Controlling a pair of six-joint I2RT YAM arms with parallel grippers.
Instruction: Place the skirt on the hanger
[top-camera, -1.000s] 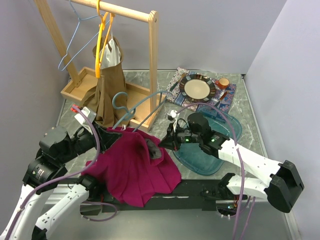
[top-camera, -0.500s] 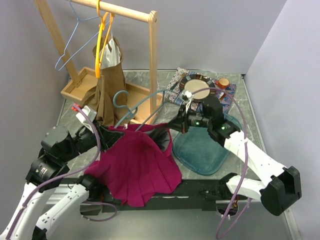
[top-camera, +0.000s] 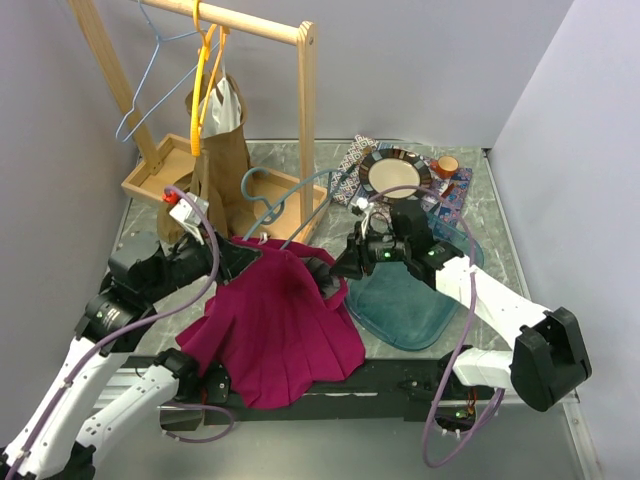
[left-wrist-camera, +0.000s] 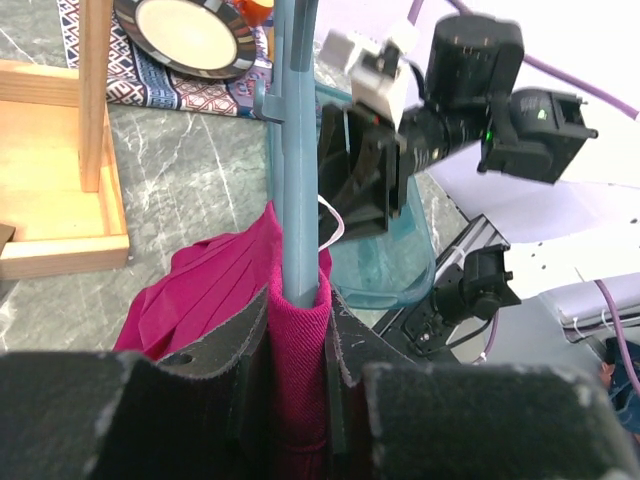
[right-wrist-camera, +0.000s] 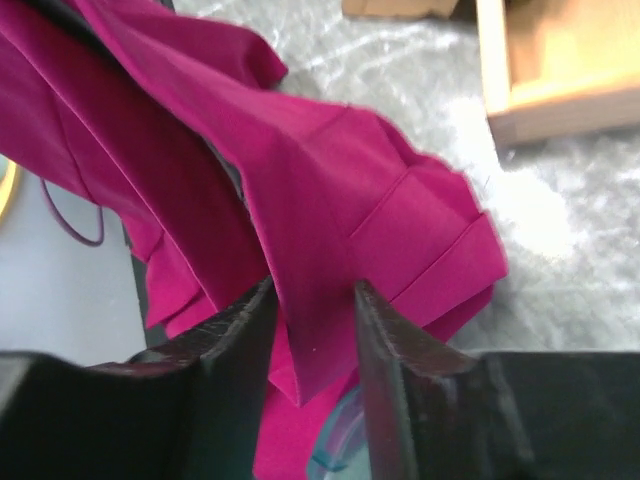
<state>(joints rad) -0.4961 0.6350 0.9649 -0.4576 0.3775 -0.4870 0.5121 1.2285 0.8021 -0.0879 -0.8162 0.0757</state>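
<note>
okay, left gripper was clamped tight on the hanger, with the skirt waistband wrapped over that arm. from the top, the hanger's long arm ran out of those jaws toward about 2 o'clock, wide of the right gripper, which sat at 3 o'clock from the left one and nearest the free corner. its jaws stood partly apart, loose around a fold of skirt, not pinching as far as i could see. the rest of the skirt drooped to 6 o'clock over the table edge. my read: that fold needed pulling along the arm. the wooden rack stood close at 12 o'clock, the teal mat at 4.
</note>
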